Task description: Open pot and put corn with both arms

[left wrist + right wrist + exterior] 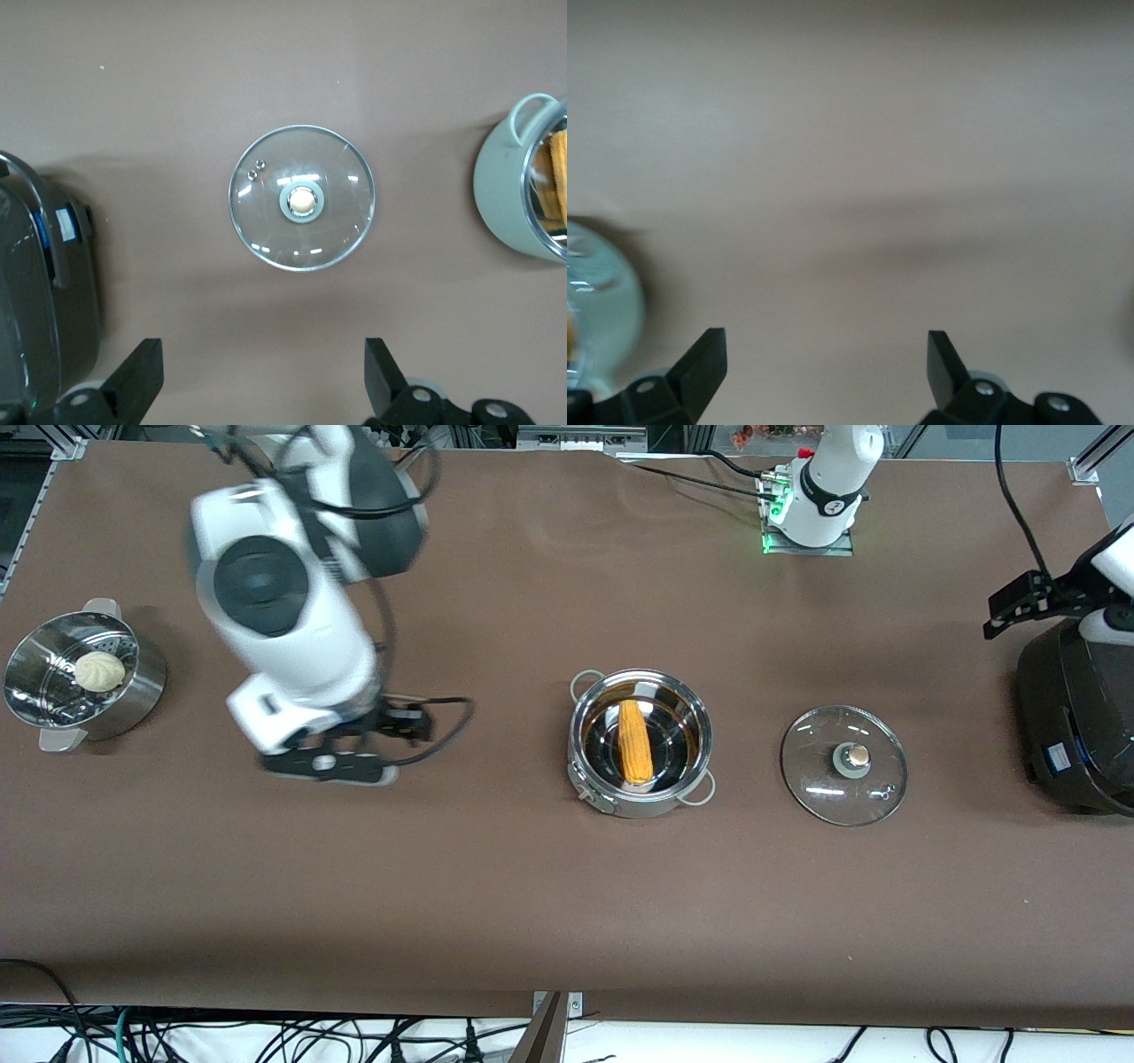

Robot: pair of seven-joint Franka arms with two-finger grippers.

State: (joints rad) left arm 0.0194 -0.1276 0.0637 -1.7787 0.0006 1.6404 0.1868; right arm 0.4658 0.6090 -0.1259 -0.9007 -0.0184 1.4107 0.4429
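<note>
The steel pot [640, 742] stands open at the table's middle. The corn [634, 741] lies inside it. The glass lid [843, 764] lies flat on the table beside the pot, toward the left arm's end. My right gripper [330, 765] is open and empty over bare table between the pot and the steamer; the arm looks blurred. In the right wrist view the open gripper [827, 367] has only cloth between its fingers. My left gripper [1019, 607] is open and empty, high by the rice cooker. The left wrist view shows the gripper [263, 372], the lid [301, 197], the pot [509, 195] and a bit of corn [558, 173].
A steel steamer pot [133, 691] with a white bun [98, 670] stands at the right arm's end. A big black rice cooker [1076, 717] stands at the left arm's end, also in the left wrist view [35, 292]. The table is covered in brown cloth.
</note>
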